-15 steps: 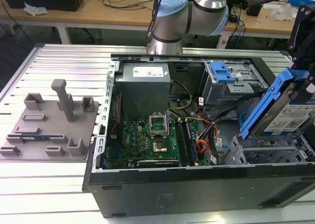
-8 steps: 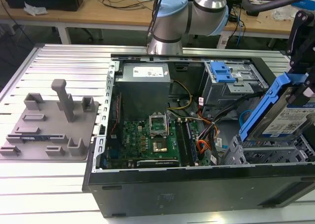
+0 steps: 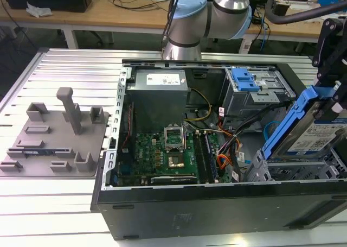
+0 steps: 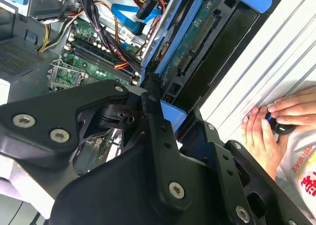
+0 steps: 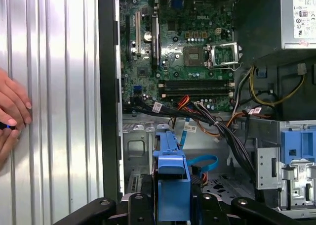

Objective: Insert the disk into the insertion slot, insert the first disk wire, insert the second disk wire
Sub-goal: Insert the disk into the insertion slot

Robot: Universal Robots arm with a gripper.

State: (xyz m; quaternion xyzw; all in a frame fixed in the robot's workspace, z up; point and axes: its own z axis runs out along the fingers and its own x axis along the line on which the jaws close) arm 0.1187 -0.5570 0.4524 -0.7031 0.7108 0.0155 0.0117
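Early in the job, judging by the layout: first step under way, none of the three finished. Gripping the disk (image 3: 320,134) by its blue carrier (image 5: 172,173), with the end effector (image 5: 173,207) closed on the carrier's end. Holding it tilted over the insertion slot (image 3: 282,170), at the exterior view's right end of the open computer case (image 3: 217,209), label side toward the exterior camera, lower end down near the cage's top, upper end raised toward the exterior view's right. Not seated in the cage; hard to tell whether touching its rim. No wire seen at the connectors on the disk's bare underside in the second wrist view, so, apparently, both wire steps to do as well, with a blue flat cable (image 5: 202,161) lying loose in the case near the cage. Reaching from the arm's base (image 3: 183,46) behind the case across to the exterior view's right, wrist high over the drive end and pointed down into the case. Beside the case wall, a person's hand (image 5: 12,111) resting on the slatted desk (image 5: 59,86).
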